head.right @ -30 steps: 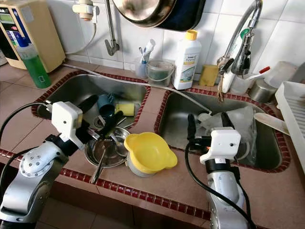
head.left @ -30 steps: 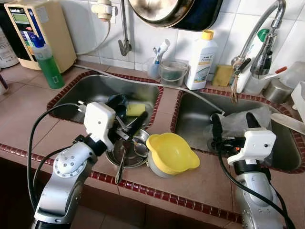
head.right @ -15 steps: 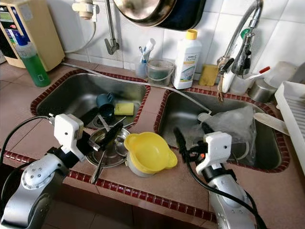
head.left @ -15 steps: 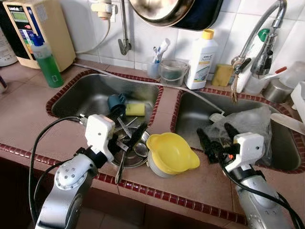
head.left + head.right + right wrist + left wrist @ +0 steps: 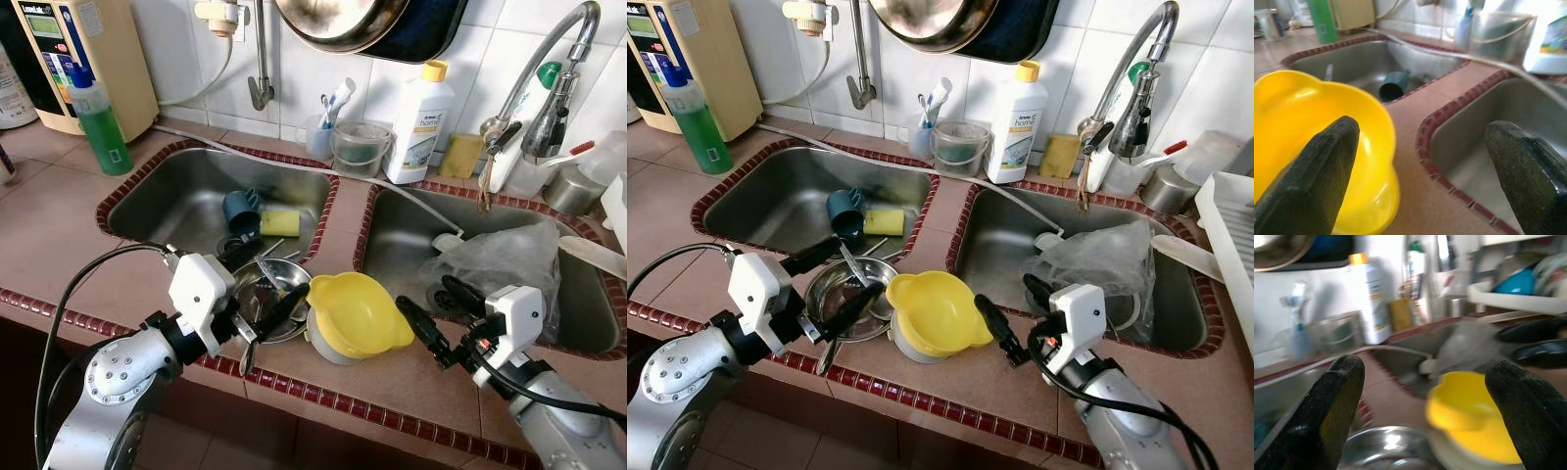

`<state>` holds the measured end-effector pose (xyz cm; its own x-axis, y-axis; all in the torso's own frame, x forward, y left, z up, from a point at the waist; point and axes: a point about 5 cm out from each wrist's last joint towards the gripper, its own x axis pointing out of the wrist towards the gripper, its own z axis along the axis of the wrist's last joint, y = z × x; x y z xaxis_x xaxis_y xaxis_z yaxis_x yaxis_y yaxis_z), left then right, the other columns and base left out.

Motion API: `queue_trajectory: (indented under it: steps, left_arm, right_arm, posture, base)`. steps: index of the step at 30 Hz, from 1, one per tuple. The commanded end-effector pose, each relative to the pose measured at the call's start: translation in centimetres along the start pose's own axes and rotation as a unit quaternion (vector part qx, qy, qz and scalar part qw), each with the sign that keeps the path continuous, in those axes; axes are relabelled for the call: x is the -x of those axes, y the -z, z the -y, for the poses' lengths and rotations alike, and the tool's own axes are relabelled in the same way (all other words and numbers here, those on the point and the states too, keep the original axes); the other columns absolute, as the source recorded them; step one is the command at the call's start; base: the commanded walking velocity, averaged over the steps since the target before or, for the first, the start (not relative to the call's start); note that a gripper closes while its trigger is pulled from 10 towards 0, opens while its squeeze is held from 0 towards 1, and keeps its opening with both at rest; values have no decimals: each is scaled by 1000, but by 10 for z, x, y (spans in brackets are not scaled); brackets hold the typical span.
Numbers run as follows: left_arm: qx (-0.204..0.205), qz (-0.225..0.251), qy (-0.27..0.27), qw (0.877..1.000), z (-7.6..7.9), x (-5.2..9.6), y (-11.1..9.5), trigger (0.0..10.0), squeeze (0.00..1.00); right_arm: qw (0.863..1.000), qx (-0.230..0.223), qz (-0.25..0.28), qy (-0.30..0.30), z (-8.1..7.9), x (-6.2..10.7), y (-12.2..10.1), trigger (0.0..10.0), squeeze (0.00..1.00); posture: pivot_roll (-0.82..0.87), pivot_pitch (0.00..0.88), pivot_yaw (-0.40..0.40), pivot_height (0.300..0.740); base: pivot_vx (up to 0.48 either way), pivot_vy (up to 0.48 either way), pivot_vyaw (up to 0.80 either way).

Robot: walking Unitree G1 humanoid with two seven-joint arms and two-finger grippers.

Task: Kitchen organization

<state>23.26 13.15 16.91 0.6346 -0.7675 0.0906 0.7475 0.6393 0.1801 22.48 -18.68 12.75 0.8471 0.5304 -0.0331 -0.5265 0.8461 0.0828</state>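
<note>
Yellow bowl point(image 5: 355, 313) sits on the desk between both grippers; right gripper point(image 5: 437, 314) just beside its rim, left gripper point(image 5: 265, 290) over steel bowl point(image 5: 266, 291), both sets of fingers spread wide, empty.

We can read only a little. The white bottle with a yellow cap point(image 5: 419, 122), standing by the wall behind the sinks, has a blue label. On it we can make out a word that looks like "home", and there are smaller words around it that are too tiny for us to read. The cream box point(image 5: 73, 54) in the far corner has a dark label at its top with small white letters, but we cannot tell what they say. The green bottle point(image 5: 98, 122) in front of it has a label too, and we cannot read that one.
</note>
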Motion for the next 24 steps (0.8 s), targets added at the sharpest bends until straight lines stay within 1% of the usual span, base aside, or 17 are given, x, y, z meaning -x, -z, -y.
queue_trajectory:
  steps: [1,6,8,10,14,16,17,20,22,24]
  left_arm:
    - [-5,3,26,1000,6,-1,-5,10000,0]
    - [-11,19,35,999,8,-6,-15,10000,0]
    - [-13,29,34,999,7,-8,-21,10000,0]
    - [-7,32,35,999,9,-10,-24,10000,0]
    - [-7,47,49,998,16,-14,-32,10000,0]
    - [-7,49,53,997,18,-16,-34,10000,0]
    - [-7,56,56,997,19,-18,-38,10000,0]
    - [-6,64,57,996,19,-20,-42,10000,0]
    - [-7,65,56,996,20,-21,-43,10000,0]
    - [-6,65,54,996,21,-21,-44,10000,0]
  right_arm:
    - [1000,-3,0,-12,1,3,-6,10000,0]
    - [1000,-4,-1,-21,5,5,-12,10000,0]
    - [999,-28,12,-25,5,4,-16,10000,0]
    - [999,-23,11,-25,6,3,-18,10000,0]
    - [997,-45,25,-51,3,-4,-29,10000,0]
    - [996,-50,27,-61,2,-7,-34,10000,0]
    - [997,-47,27,-62,5,-11,-37,10000,0]
    - [997,-43,25,-63,7,-15,-37,10000,0]
    - [996,-47,27,-68,-1,-21,-34,10000,0]
    - [996,-53,27,-68,-4,-23,-31,10000,0]
  posture:
    - [17,20,-55,740]
    - [12,29,-57,740]
    - [13,33,-59,740]
    - [13,34,-59,740]
    - [5,42,-54,740]
    - [4,44,-53,740]
    - [1,47,-55,740]
    - [3,49,-57,740]
    - [7,49,-60,740]
    - [13,52,-60,740]
  base:
    - [0,0,0]
    - [0,0,0]
    - [0,0,0]
    - [0,0,0]
    - [0,0,0]
    - [0,0,0]
    - [0,0,0]
    - [0,0,0]
    - [0,0,0]
    - [0,0,0]
